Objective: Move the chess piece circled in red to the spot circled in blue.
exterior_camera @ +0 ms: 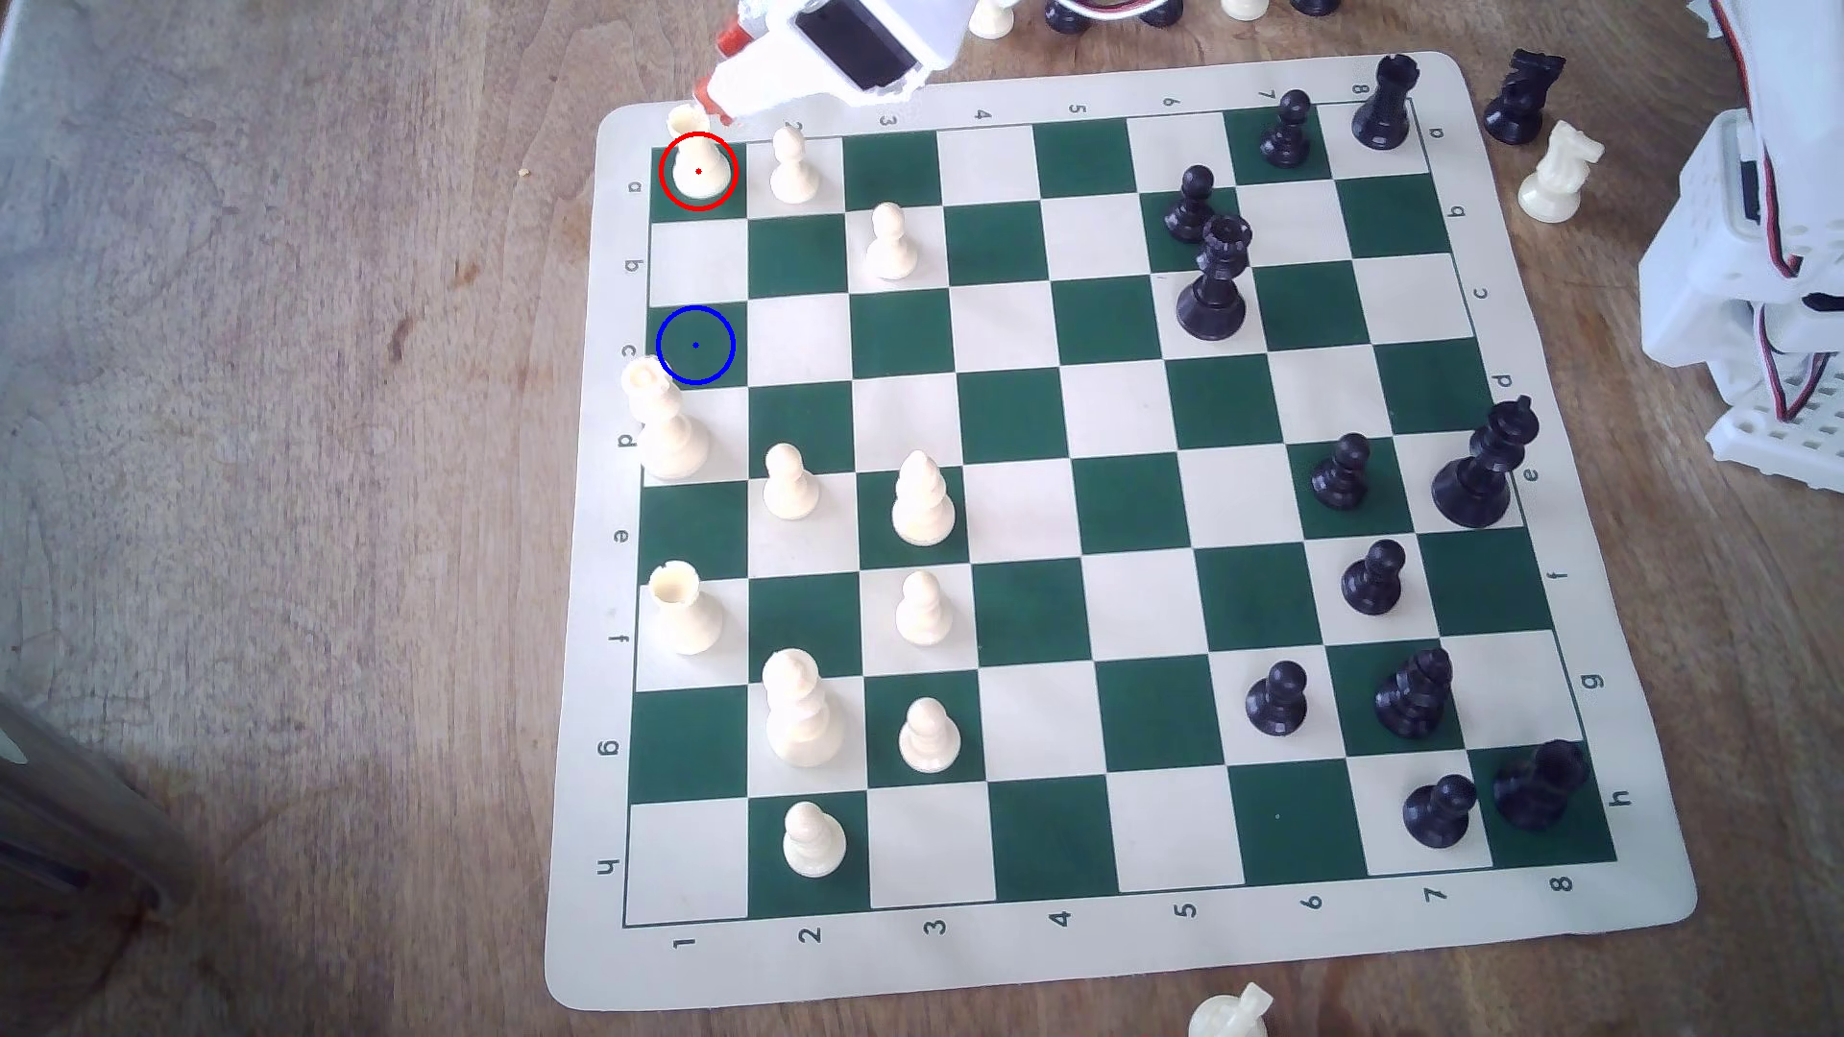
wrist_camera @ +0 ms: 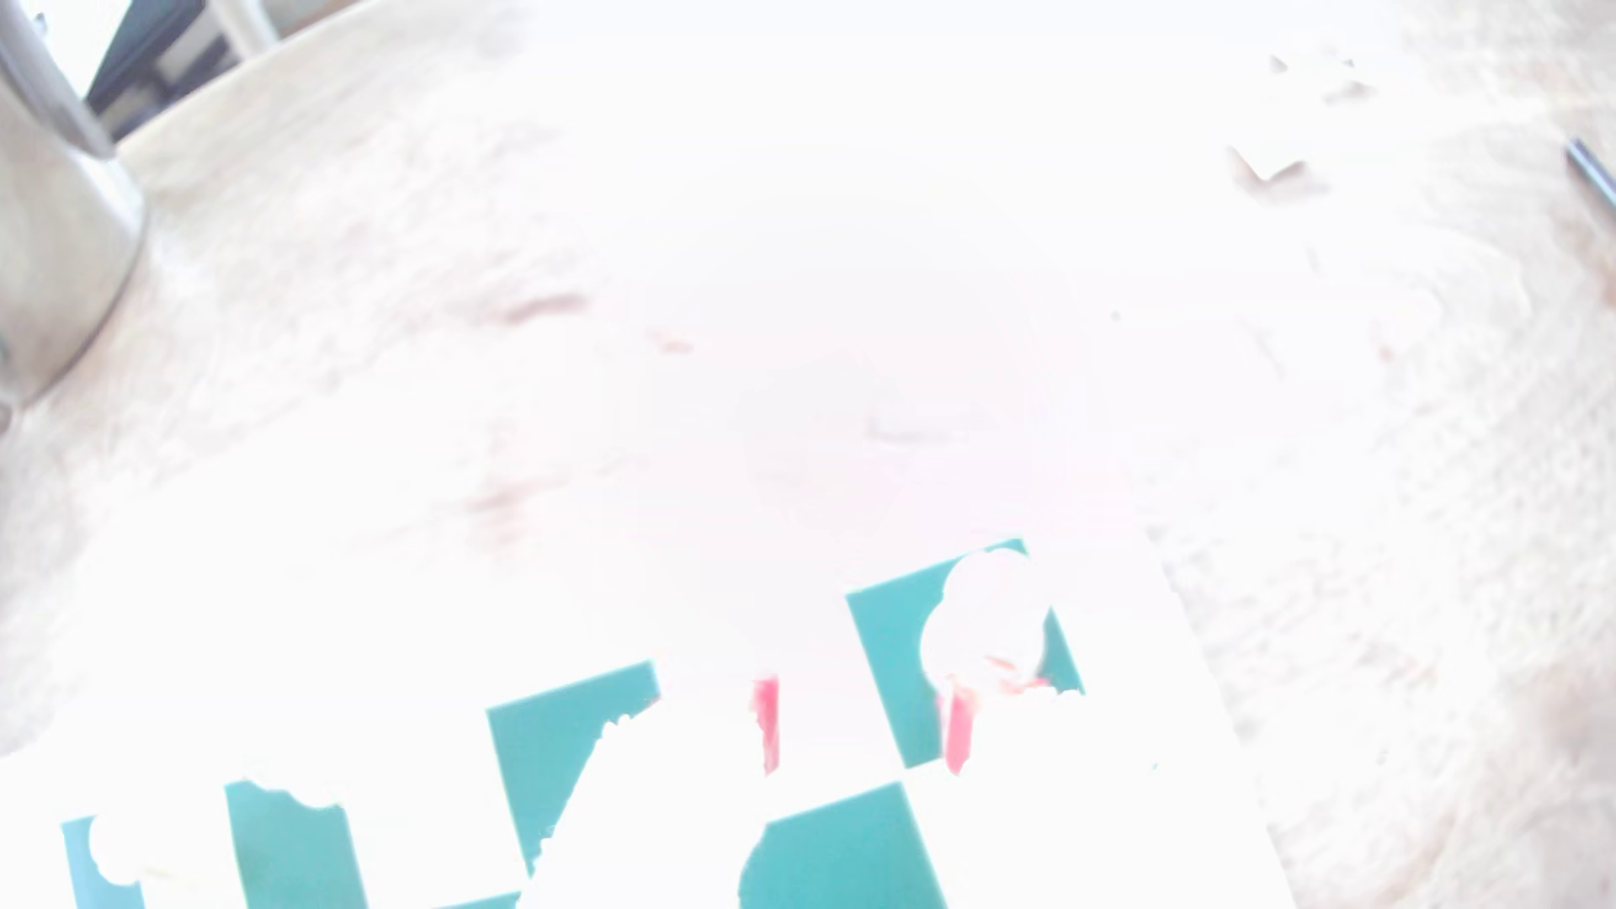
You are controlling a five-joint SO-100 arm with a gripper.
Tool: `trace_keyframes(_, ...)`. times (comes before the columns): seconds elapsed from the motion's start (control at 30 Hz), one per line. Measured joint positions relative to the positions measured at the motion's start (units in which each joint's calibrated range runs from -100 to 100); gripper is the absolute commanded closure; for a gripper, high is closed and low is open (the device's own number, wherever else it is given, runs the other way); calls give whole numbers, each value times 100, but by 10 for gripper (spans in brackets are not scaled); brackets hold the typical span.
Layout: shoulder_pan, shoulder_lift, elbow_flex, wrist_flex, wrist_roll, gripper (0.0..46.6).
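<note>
Fingers, exterior view: the white fingers [exterior_camera: 710, 105] with red tips come down from the far edge at the board's far-left corner, right beside the top of the rook; whether they are apart or together cannot be told here.
Rook, exterior view: the cream rook [exterior_camera: 695, 160] stands upright inside the red ring on the green corner square of row a, column 1.
Blue spot, exterior view: the ringed green square [exterior_camera: 695, 345] lies two rows nearer in the same column, bare, with one white square between it and the rook.
Neighbours, exterior view: a cream pawn [exterior_camera: 794, 168] stands just right of the rook; a tall crowned cream piece [exterior_camera: 667, 424] stands just near of the blue spot.
Board, exterior view: the green and cream mat [exterior_camera: 1008, 957] lies flat on the wooden tabletop [exterior_camera: 299, 399].
Wrist view: heavily washed out. Two red finger strips [wrist_camera: 768, 721] show apart, with a white blob, probably the rook [wrist_camera: 984, 625], on a green corner square close by one strip. A metal cylinder [wrist_camera: 61, 218] stands on the tabletop well away.
</note>
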Motion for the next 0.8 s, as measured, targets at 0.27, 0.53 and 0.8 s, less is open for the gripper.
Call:
trace_keyframes(0.27, 118, 813, -497, -359, 0, 331)
trace_keyframes(0.53, 118, 1349, -949, -861, -107, 313)
trace_keyframes(0.8, 236, 1927, -1473, -861, 24, 310)
